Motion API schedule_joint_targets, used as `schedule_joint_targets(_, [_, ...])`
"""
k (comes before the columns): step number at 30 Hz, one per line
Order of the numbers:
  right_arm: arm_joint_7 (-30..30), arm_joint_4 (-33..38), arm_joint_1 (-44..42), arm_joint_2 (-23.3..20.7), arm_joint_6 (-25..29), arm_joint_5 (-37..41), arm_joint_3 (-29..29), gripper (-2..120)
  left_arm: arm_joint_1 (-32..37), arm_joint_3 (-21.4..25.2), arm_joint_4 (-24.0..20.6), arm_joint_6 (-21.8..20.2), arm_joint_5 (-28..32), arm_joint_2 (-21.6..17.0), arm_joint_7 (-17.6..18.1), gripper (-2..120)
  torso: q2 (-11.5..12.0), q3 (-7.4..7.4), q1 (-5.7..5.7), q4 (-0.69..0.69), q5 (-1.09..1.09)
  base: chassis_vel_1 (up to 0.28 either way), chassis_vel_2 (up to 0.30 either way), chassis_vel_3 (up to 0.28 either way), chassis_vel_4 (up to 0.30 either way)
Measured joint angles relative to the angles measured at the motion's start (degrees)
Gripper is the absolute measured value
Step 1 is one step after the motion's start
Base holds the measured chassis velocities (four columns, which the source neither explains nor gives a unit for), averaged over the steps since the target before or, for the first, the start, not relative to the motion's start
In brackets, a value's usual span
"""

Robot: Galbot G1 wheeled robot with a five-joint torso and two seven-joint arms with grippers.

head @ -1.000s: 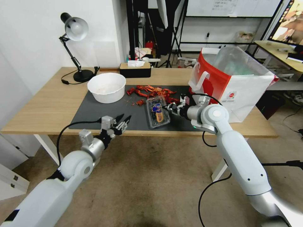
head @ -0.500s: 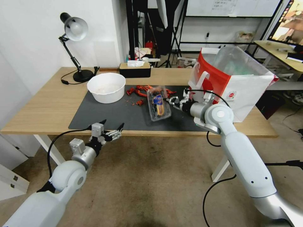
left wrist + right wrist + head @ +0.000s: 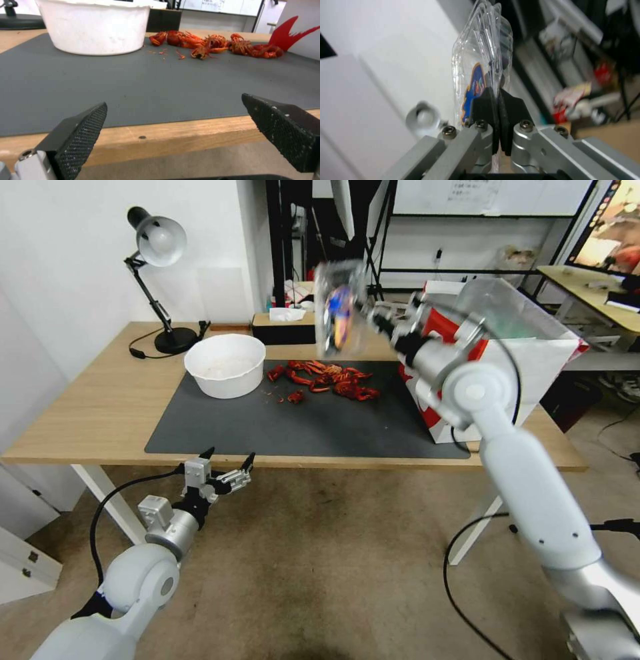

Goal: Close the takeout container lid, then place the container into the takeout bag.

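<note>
Right gripper [image 3: 369, 315] pinched tight on takeout container [image 3: 340, 307], up top-center beside takeout bag [image 3: 527, 360]; left gripper [image 3: 227, 463] spread wide, lower left below table [image 3: 100, 407] edge.

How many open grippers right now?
1. The left gripper hangs open below the table's front edge, jaws wide in its wrist view. The right gripper is shut on the takeout container, held in the air beside the takeout bag.

Closed clear takeout container [image 3: 340, 307] hangs upright in midair beside the open red-and-white takeout bag [image 3: 513, 367].
</note>
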State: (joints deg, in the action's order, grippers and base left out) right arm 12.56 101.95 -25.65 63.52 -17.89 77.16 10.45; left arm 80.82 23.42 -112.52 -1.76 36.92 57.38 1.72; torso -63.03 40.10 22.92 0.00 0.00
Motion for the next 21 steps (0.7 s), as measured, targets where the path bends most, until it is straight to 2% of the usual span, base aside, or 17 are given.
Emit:
schedule_joint_targets(5, [0.1, -1.0, 3.1, -2.4, 3.7, -3.9, 1.6, 0, 1.5, 0.3, -0.1, 2.7, -1.2, 1.5, -0.1, 100, 0.0, 0.0, 0.0, 0.0, 0.0, 0.0, 0.0, 0.0, 0.0])
schedule_joint_targets(7, [1.2, -1.8, 4.5, -5.5, 5.4, -9.5, 3.4, 0, 2.2, 1.0, -0.2, 4.3, -2.2, 2.0, -0.2, 100, 0.0, 0.0, 0.0, -0.01, 0.01, 0.0, 0.0, 0.0, 0.0])
schedule_joint_targets(11, [2.9, -2.0, 4.8, -8.5, 5.8, -11.8, 5.5, 0, 3.1, 1.5, -0.3, 5.4, -2.6, 2.6, -0.2, 100, 0.0, 0.0, 0.0, 0.0, 0.02, 0.0, 0.0, 0.0, 0.0])
schedule_joint_targets(15, [4.5, -1.6, 2.0, -12.7, 6.3, -12.6, 8.3, 0, 2.9, 0.7, -0.1, 6.3, -3.0, 2.8, -0.2, 100, 0.0, 0.0, 0.0, 0.03, 0.04, 0.0, 0.0, 0.0, 0.0])
schedule_joint_targets(16, [4.9, -1.2, 1.1, -13.7, 6.4, -12.8, 9.0, 0, 2.7, 0.3, 0.0, 6.3, -3.0, 2.8, -0.2, 100, 0.0, 0.01, 0.0, 0.01, 0.04, 0.0, 0.0, 0.0, 0.0])
schedule_joint_targets(17, [5.9, -0.2, -1.3, -15.8, 6.6, -13.2, 10.3, 0, 2.4, -0.3, 0.1, 6.4, -3.1, 2.7, -0.2, 100, 0.0, 0.0, 0.0, -0.07, 0.0, 0.0, 0.0, 0.0, 0.0])
schedule_joint_targets(21, [8.1, 2.0, -5.5, -18.5, 6.3, -13.8, 12.1, 0, 2.5, -0.3, 0.0, 6.7, -3.4, 2.8, -0.2, 100, 0.0, 0.0, 0.0, -0.01, 0.01, 0.0, 0.0, 0.0, 0.0])
